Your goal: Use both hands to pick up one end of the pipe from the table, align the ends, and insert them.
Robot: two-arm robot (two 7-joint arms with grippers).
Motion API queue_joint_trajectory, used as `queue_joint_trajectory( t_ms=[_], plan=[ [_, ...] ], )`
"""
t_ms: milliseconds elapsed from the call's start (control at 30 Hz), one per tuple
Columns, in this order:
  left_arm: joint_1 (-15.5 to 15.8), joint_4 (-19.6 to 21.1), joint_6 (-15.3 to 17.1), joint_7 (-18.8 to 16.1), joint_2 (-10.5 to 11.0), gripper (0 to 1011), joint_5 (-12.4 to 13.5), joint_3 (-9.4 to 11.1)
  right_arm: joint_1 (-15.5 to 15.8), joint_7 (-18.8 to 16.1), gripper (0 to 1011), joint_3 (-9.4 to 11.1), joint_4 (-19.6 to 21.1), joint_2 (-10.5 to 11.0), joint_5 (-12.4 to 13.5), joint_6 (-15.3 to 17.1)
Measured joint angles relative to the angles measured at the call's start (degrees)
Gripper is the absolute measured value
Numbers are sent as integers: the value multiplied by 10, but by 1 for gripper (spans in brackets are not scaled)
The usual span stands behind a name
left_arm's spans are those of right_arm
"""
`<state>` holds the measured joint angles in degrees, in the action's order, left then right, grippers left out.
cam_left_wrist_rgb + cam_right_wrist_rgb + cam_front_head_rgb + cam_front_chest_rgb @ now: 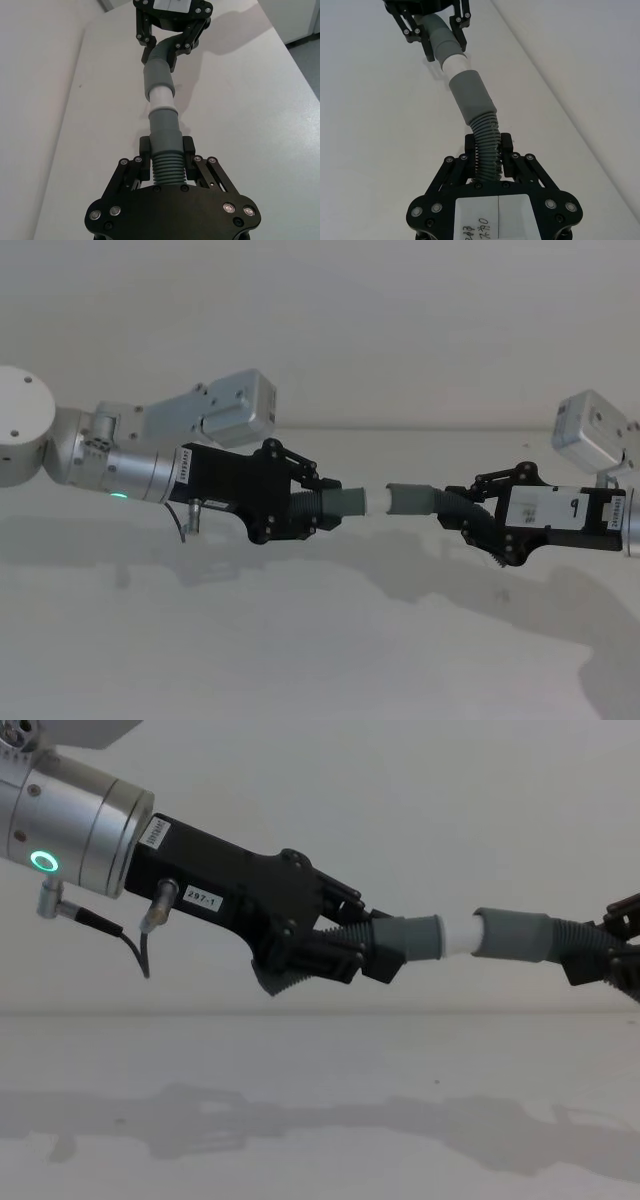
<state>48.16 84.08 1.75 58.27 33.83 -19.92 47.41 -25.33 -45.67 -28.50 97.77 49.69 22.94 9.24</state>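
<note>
Grippers: two, both raised above the table (300, 660).
Left gripper (322, 510): clenched on the ribbed hose of its pipe piece (340, 504), coming in from the left, green ring lit on its silver wrist (42, 861).
Right gripper (470, 510): clenched on the ribbed hose of the other pipe piece (425, 500), coming in from the right.
Pipe pieces: two, held end to end in mid-air.
Spigot tip (460, 934): one, white, its nose just at the mouth of the socket.
Socket collar (515, 935): one, grey, touching the white tip, most of the tip bare.

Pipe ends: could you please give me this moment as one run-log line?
left gripper: shut on spigot piece | right gripper: shut on socket piece | white tip at socket mouth, part exposed | both held above table
</note>
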Motion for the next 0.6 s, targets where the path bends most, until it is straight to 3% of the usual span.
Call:
queue_joint_trajectory(
  t_ms=[600],
  plan=[
    [7,-6,-2,6,0,368,-1,6,-7,0,281,-7,-7,-3,2,0]
  ],
)
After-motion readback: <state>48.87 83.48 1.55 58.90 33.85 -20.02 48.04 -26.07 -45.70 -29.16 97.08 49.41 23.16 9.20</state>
